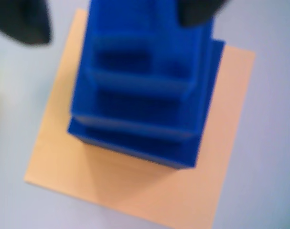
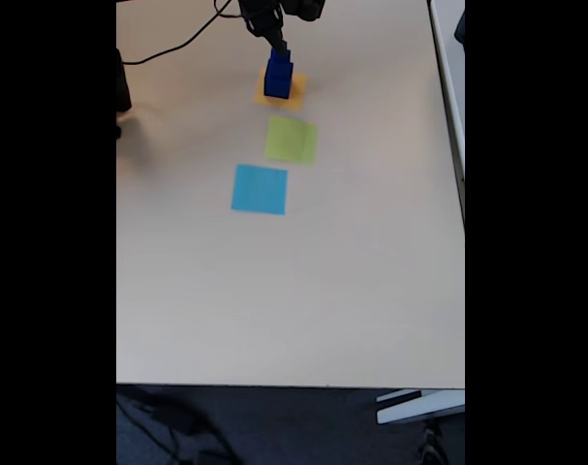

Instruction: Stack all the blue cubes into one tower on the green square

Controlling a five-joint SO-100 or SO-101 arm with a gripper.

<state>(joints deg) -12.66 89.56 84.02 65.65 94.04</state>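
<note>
Blue cubes (image 2: 278,76) stacked on orange square (image 2: 294,94) near tabletop's far edge; green square (image 2: 292,139) bare; tool (image 2: 277,46) at tower top, grip unclear.

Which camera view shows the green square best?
The fixed view shows the green square best: it lies whole and bare on the table, between the orange-yellow square and the light-blue square. The wrist view gives no clear sight of it.
</note>
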